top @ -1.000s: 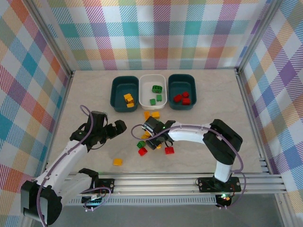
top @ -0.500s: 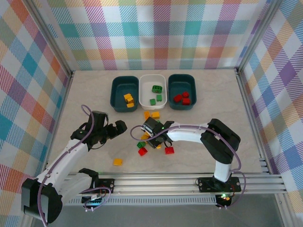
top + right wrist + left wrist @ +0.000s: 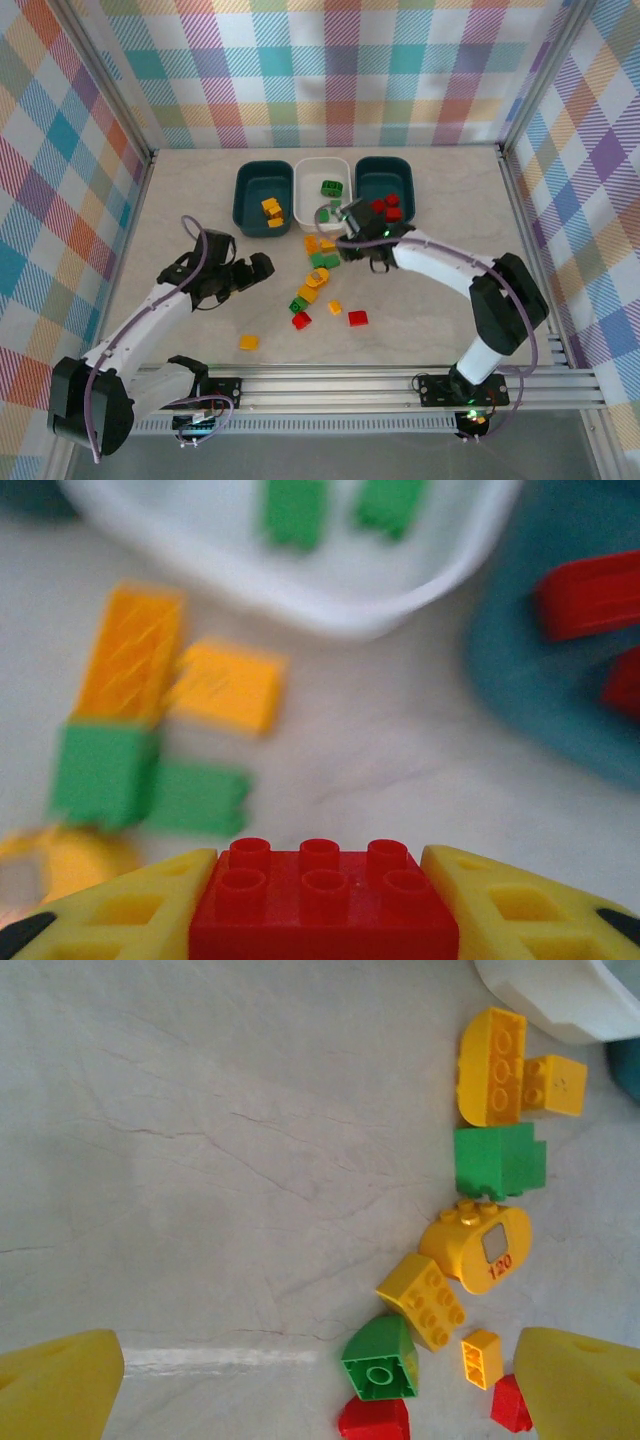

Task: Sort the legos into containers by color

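Note:
My right gripper (image 3: pixel 350 220) hovers by the front edge of the white tub (image 3: pixel 303 222) and the right teal tub (image 3: pixel 407 220). It is shut on a red six-stud brick (image 3: pixel 323 905) held between its yellow fingers (image 3: pixel 120 910). The white tub holds green bricks (image 3: pixel 295 510). The right teal tub (image 3: pixel 540 690) holds red bricks (image 3: pixel 590 595), and the left teal tub (image 3: pixel 243 200) holds yellow bricks (image 3: pixel 271 210). My left gripper (image 3: pixel 262 268) is open, left of the loose pile. Nothing lies between its fingertips (image 3: pixel 55 1385).
Loose bricks lie mid-table: yellow ones (image 3: pixel 490 1065), a green one (image 3: pixel 497 1160), a rounded yellow piece marked 120 (image 3: pixel 480 1245), another yellow one (image 3: pixel 425 1300) and red ones (image 3: pixel 357 318). A lone yellow brick (image 3: pixel 248 342) lies near the front. Plaid walls enclose the table.
My right gripper has lifted from the loose pile and swung back and to the right towards the tubs, carrying the red brick. The left gripper has edged slightly right.

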Motion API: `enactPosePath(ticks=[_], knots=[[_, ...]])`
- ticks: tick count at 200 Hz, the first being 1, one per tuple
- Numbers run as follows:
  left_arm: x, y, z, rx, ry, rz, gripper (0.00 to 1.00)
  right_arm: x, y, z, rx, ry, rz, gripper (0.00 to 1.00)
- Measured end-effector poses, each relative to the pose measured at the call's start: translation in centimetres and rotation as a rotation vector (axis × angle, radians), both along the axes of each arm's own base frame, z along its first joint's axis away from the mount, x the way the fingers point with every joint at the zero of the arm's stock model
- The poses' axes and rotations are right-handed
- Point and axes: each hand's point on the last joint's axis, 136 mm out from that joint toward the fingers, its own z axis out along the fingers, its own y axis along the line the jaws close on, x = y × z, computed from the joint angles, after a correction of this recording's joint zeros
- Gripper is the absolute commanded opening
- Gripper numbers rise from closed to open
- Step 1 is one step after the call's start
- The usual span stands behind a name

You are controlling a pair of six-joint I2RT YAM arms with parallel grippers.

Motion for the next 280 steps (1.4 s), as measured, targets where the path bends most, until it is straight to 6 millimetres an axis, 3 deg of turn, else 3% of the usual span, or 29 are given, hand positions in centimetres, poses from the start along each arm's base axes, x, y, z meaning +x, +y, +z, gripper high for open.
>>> enactPosePath(ticks=[27, 57, 78, 102, 141, 171, 191, 206, 236, 259, 280], knots=[[-0.1, -2.2, 0.6, 0.029, -0.012, -0.080, 0.98, 7.0, -3.9, 1.3, 0.054, -0.036, -0.185, 0.49], [-0.9, -3.7, 0.1, 0.055, -0.003, -0.138, 0.97, 11.9, -7.6, -0.7, 0.064, -0.002, -0.309, 0.49], [-1.2, -4.2, -0.4, 0.069, 0.010, -0.161, 0.97, 13.5, -8.3, -2.7, 0.055, 0.041, -0.330, 0.51], [-1.9, -5.1, -1.5, 0.102, 0.038, -0.204, 0.96, 14.5, -8.0, -3.8, 0.051, 0.076, -0.327, 0.66], [-2.1, -6.7, -3.1, 0.200, 0.076, -0.291, 0.90, 14.6, -7.8, -2.2, 0.065, 0.063, -0.319, 0.73], [-1.6, -8.5, -4.1, 0.264, 0.081, -0.347, 0.89, 12.2, -8.1, 1.3, 0.100, 0.008, -0.323, 0.73], [-0.4, -9.9, -4.4, 0.290, 0.083, -0.345, 0.90, 8.4, -7.9, 4.0, 0.146, -0.047, -0.329, 0.73], [1.2, -11.0, -4.1, 0.292, 0.079, -0.301, 0.90, 5.2, -7.2, 5.0, 0.187, -0.081, -0.319, 0.72], [4.4, -13.7, -3.3, 0.246, 0.064, -0.221, 0.85, -0.1, -6.9, 2.7, 0.212, -0.054, -0.298, 0.66], [6.5, -15.7, -3.8, 0.218, 0.079, -0.173, 0.72, -3.0, -8.8, -0.3, 0.203, -0.023, -0.335, 0.63], [7.7, -16.3, -4.8, 0.232, 0.098, -0.132, 0.71, -4.4, -10.3, -1.5, 0.199, -0.029, -0.375, 0.63]])
